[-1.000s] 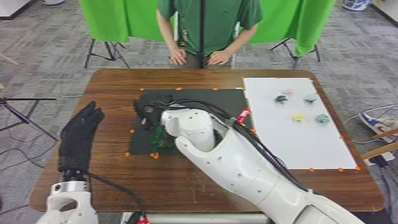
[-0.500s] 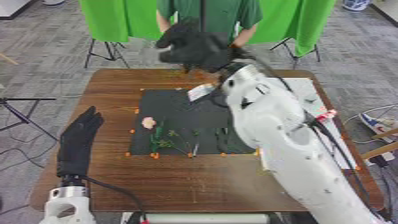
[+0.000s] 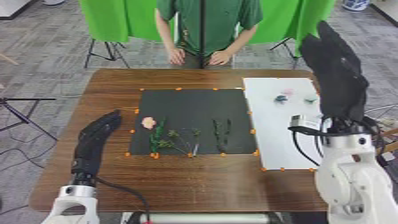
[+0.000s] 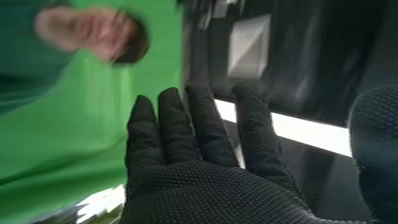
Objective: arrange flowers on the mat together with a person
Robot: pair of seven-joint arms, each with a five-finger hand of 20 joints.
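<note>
In the head view my right hand point(image 3: 338, 75) is raised over the far right part of the table, its fingers straight and together. The right wrist view has my right hand point(image 4: 209, 187) with straight fingers and nothing held. My left hand point(image 3: 95, 142) is half open above the table's left side. On the black mat point(image 3: 187, 107) lie a pink flower point(image 3: 148, 122) with green stems point(image 3: 156, 140) below it, a thin sprig point(image 3: 195, 133) and dark green stems point(image 3: 220, 135) to their right. The white mat point(image 3: 275, 135) bears a pink flower point(image 3: 287, 92), a dark blue-green one point(image 3: 281, 99) and a pale green one point(image 3: 311, 99).
A person stands across the brown table point(image 3: 178, 187), both hands point(image 3: 218, 58) at its far edge, touching no flowers. Small orange markers point(image 3: 155, 155) line the mats. My right forearm covers the white mat's right side.
My right hand has swung from over the black mat, up and across to the right, uncovering the flowers and stems there. The left hand has shifted slightly.
</note>
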